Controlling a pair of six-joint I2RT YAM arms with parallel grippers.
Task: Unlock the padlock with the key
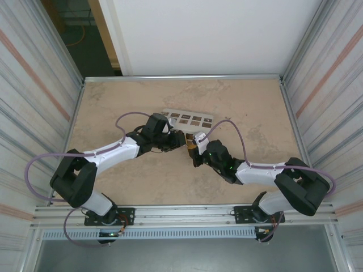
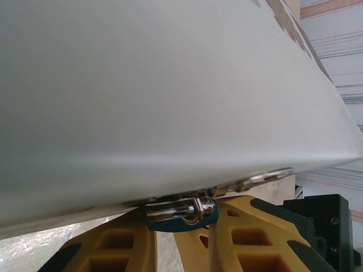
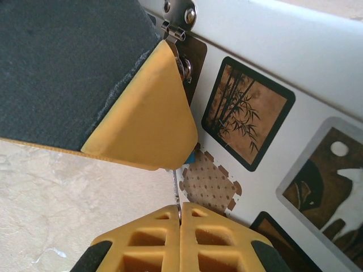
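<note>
My right end effector, closed on the key, sits just below the padlock, seemingly clamped by my left end effector.

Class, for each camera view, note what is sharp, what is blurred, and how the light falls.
Left wrist: the white box is a close, blurred blank; the padlock below it is sharper. Right wrist: the box's tiles are crisp, the key a thin sliver. Top external: even, soft light, no hard shadows.

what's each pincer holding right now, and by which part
Left pincer grips the padlock by its blue body. Right pincer pinches the key by its near end, thin blade sticking out toward the padlock.
</note>
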